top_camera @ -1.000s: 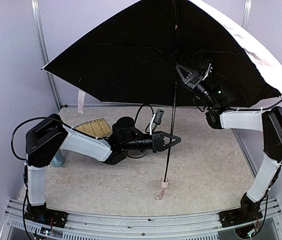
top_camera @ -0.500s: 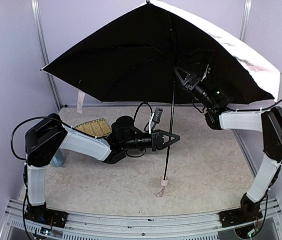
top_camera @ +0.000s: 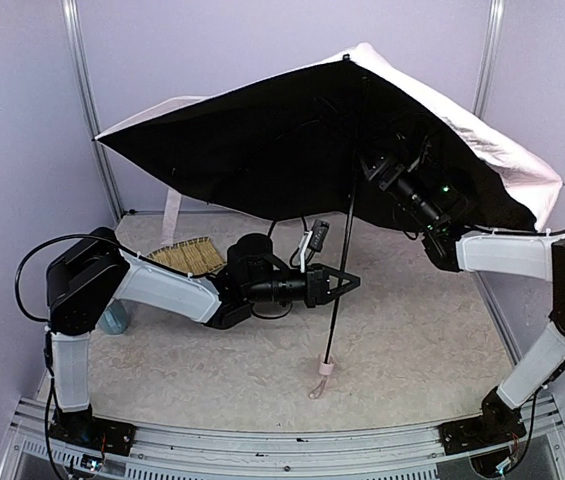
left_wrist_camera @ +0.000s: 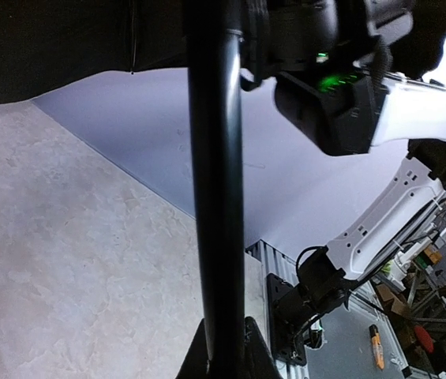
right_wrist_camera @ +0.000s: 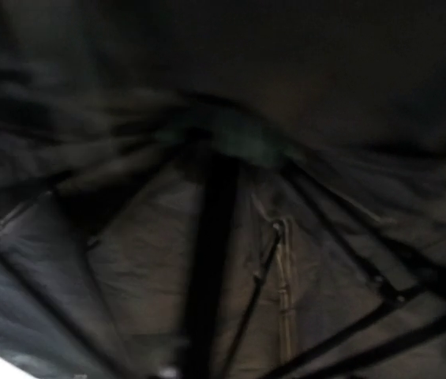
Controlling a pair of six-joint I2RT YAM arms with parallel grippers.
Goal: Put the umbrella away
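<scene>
The umbrella stands half open over the table, black lining down, pale pink fabric showing along its left and right edges. Its thin black shaft runs down to the small pink handle just above the table. My left gripper is shut on the shaft partway up; in the left wrist view the shaft rises from between the fingers. My right gripper is up under the canopy beside the shaft. The right wrist view shows only lining, ribs and shaft, no fingers.
A woven bamboo tray lies at the back left behind the left arm. A pink strap hangs from the canopy's left edge. Metal posts stand at the back corners. A rail runs along the near edge.
The canopy has sagged and partly folded, its left edge dropping and turning pink side out. The right gripper has shifted slightly down and right under it. The left gripper has kept its hold.
</scene>
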